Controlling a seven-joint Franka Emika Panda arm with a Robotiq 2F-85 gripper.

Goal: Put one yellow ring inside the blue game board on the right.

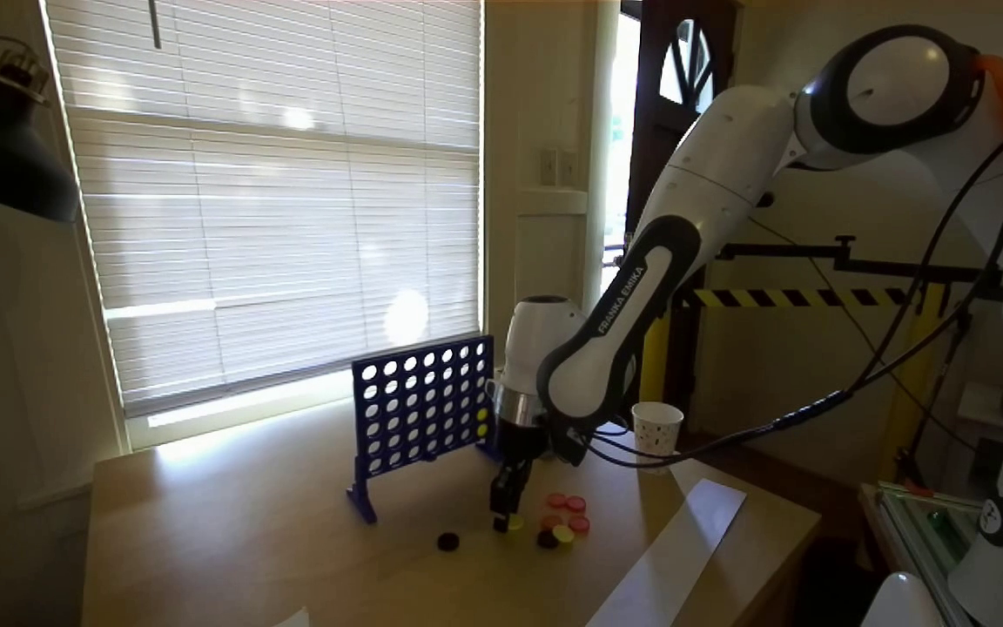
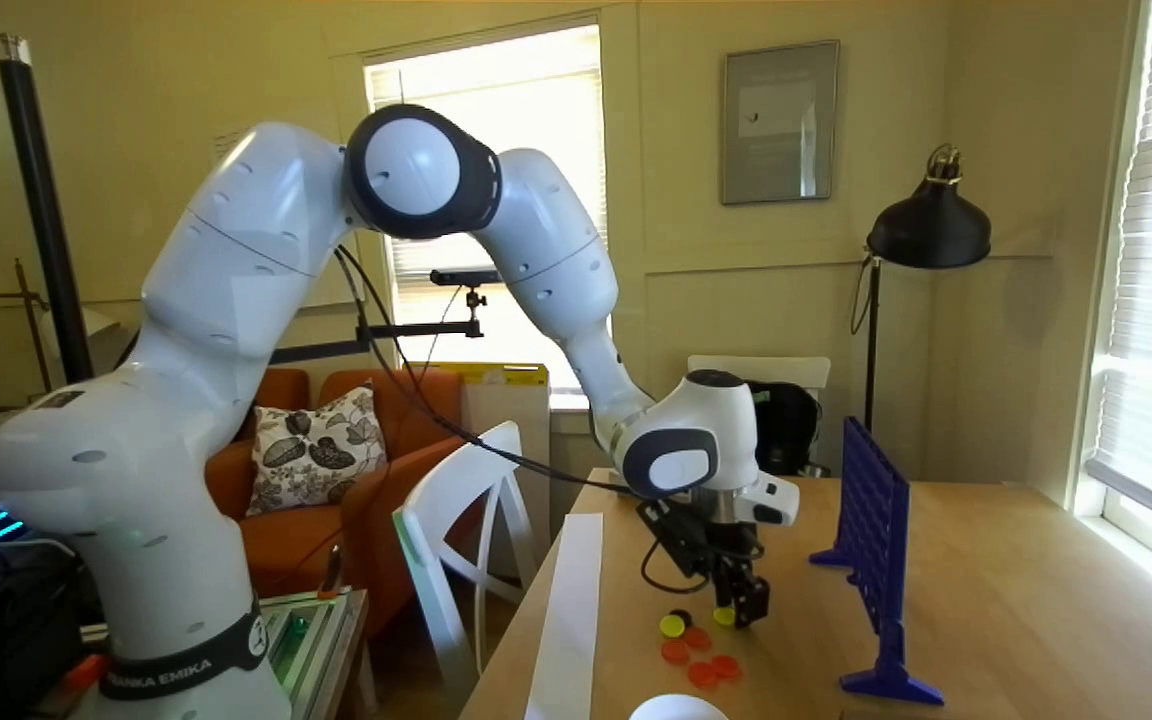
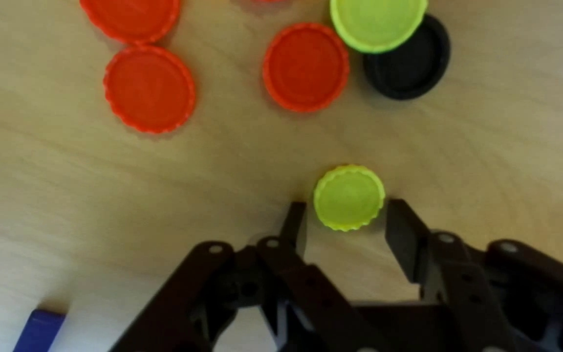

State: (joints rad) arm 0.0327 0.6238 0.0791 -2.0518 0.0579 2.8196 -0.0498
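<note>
The yellow ring (image 3: 349,197) lies face up on the table between my two fingertips in the wrist view. My gripper (image 3: 346,215) is open around it, with a narrow gap on each side. In both exterior views the gripper (image 1: 504,524) (image 2: 748,612) is low at the tabletop, partly hiding that ring (image 1: 515,522) (image 2: 724,616). A second yellow ring (image 3: 379,22) rests partly on a black token. The blue game board (image 1: 421,350) stands upright beside the gripper, also seen edge-on (image 2: 876,540). Two yellow tokens (image 1: 481,422) show in its end column. A blue foot (image 3: 39,332) shows in the wrist view.
Several red tokens (image 1: 578,524) (image 3: 149,89) lie close to the gripper. A black token (image 3: 408,58) lies under the second yellow ring, and another black token (image 1: 448,542) lies apart. A white cup (image 1: 656,427) and a white strip (image 1: 667,557) are on the table.
</note>
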